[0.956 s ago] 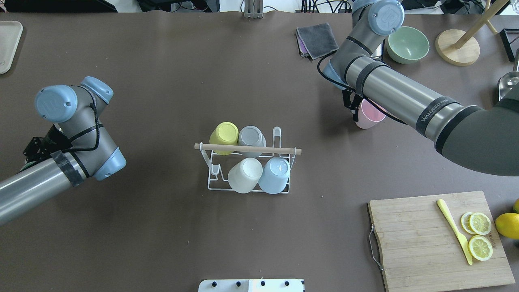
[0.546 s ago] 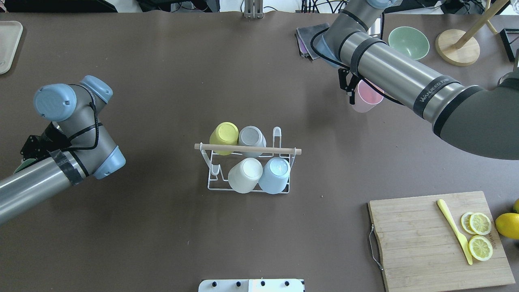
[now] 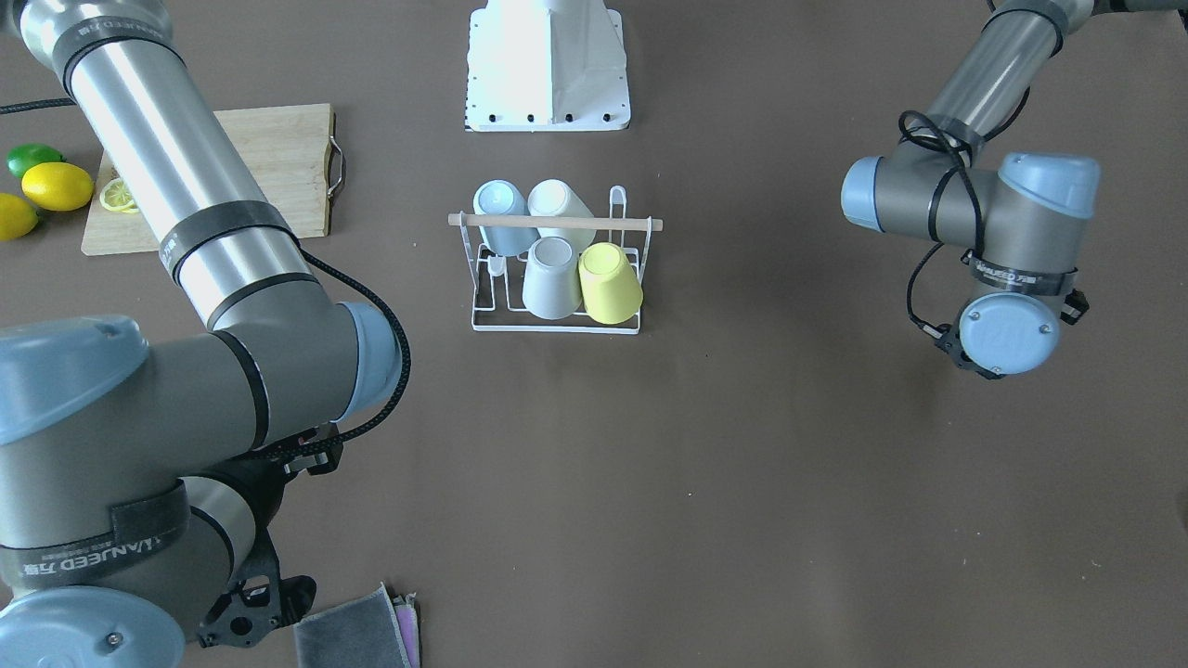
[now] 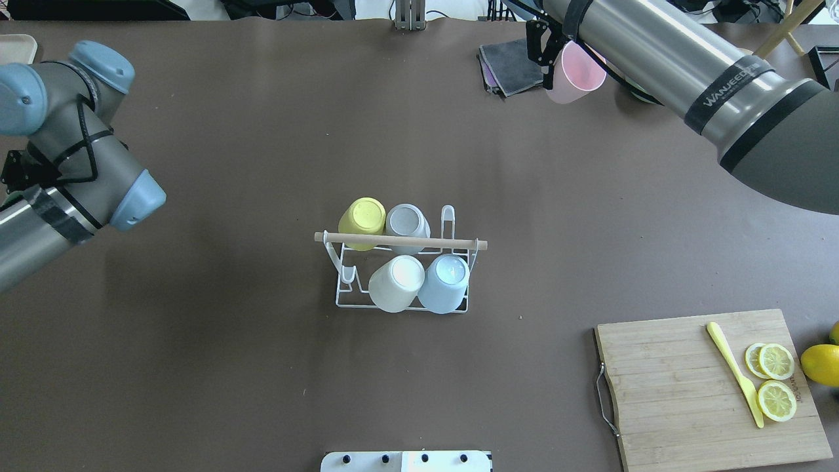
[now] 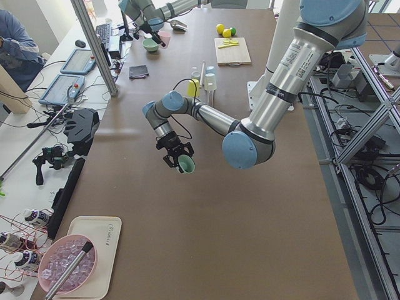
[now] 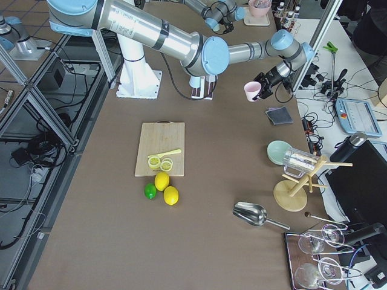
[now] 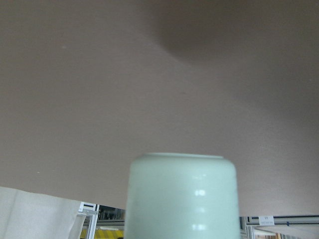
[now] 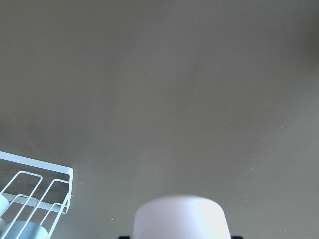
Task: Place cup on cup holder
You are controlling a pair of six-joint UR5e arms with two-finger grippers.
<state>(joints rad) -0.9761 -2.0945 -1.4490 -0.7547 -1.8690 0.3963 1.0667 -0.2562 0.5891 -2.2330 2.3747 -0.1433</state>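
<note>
Silver-grey arm tubes (image 4: 645, 33), pale-blue joint caps (image 4: 19, 98), black cables (image 3: 385, 311), black bands (image 3: 232, 223), WANJEED lettering (image 4: 724, 82).

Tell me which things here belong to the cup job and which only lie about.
Job: cup holder, pink cup, green cup, racked cups.
Lying about: cutting board, lemon slices, yellow knife, grey cloth, green bowl.

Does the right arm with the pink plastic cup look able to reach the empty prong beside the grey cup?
Probably yes: that prong is at the white wire cup holder's end nearest the right gripper and pink cup, bare table between.
</note>
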